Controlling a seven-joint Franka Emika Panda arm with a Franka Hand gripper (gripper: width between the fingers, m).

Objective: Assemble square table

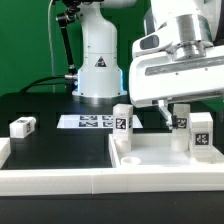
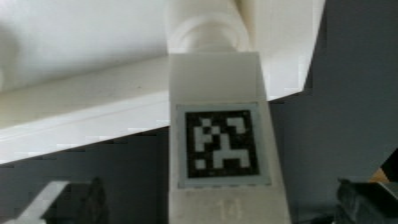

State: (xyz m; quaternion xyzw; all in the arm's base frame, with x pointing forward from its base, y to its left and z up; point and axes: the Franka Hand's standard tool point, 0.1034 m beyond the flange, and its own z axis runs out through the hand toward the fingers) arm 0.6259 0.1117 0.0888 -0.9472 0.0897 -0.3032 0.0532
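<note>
the gripper hangs at 3 o'clock in the exterior view, jaws spread wide and holding nothing, set to either side of an upright leg. in the wrist view that leg stands in the middle with its tag facing the camera, and the dark fingers sit clear of it on both sides. its narrow end meets the tabletop. in the exterior view the tabletop lies at 5 o'clock, rim up. a second leg stands at the tabletop's 10 o'clock corner. a third leg stands just beside the first, at its 10 o'clock. a fourth leg lies on the black table at 9 o'clock, well apart from the rest. the marker board lies near centre, and the wall runs along 6 o'clock.
</note>
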